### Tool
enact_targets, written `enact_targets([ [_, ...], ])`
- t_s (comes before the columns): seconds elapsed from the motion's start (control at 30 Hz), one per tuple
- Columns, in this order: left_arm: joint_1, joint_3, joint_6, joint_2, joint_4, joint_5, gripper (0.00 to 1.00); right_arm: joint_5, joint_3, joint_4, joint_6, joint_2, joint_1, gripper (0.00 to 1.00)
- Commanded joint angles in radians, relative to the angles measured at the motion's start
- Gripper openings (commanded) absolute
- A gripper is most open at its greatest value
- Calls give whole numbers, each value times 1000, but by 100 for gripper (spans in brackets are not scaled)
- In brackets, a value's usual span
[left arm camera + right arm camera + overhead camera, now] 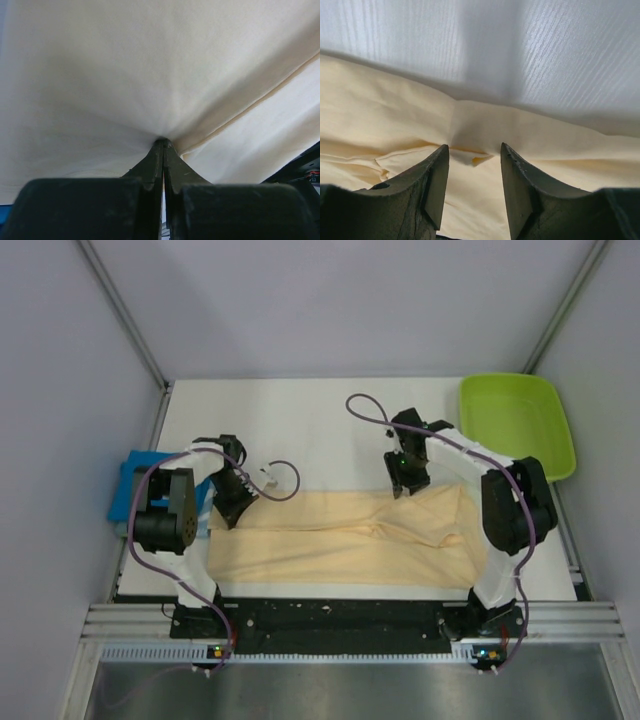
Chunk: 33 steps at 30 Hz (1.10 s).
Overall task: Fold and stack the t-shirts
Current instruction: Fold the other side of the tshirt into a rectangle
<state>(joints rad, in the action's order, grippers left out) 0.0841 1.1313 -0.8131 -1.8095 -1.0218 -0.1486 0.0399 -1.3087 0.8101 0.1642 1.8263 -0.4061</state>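
Observation:
The pale peach-cream t-shirt (350, 538) lies folded lengthwise in a wide band across the near half of the table. My left gripper (228, 508) is at its left end, shut on a pinch of the cloth (150, 90), which fans out from the fingertips (156, 150). My right gripper (408, 485) hovers over the shirt's far edge right of centre, jaws open and empty, with the cloth (470, 130) and a small fold beneath them. The bright blue folded t-shirt (128, 490) lies at the table's left edge, partly hidden by the left arm.
A lime-green plastic tray (515, 423) stands at the back right corner. The white table (300, 430) stretches behind the shirt. Grey walls close in the sides and back. A black rail (330, 618) runs along the near edge.

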Motion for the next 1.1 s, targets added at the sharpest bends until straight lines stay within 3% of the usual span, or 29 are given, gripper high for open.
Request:
enact_targets([
  [0.0,0,25,-12,-5,29,24,1,-61,-6,4,6,-65,-40,46],
  [0.27,0,22,-15,2,31,21,1,-46,-17,3,14,-13,-42,43],
  [0.33,0,25,-14,1,29,21,1,-51,-21,3,11,8,-42,34],
  [0.47,0,19,-17,10,26,23,1,-46,-21,8,26,-4,-43,1],
  [0.7,0,24,-24,1,31,37,1,34,35,101,60,-119,-72,0],
  [1.07,0,85,-32,-24,19,35,1,346,157,198,132,-165,-221,0],
])
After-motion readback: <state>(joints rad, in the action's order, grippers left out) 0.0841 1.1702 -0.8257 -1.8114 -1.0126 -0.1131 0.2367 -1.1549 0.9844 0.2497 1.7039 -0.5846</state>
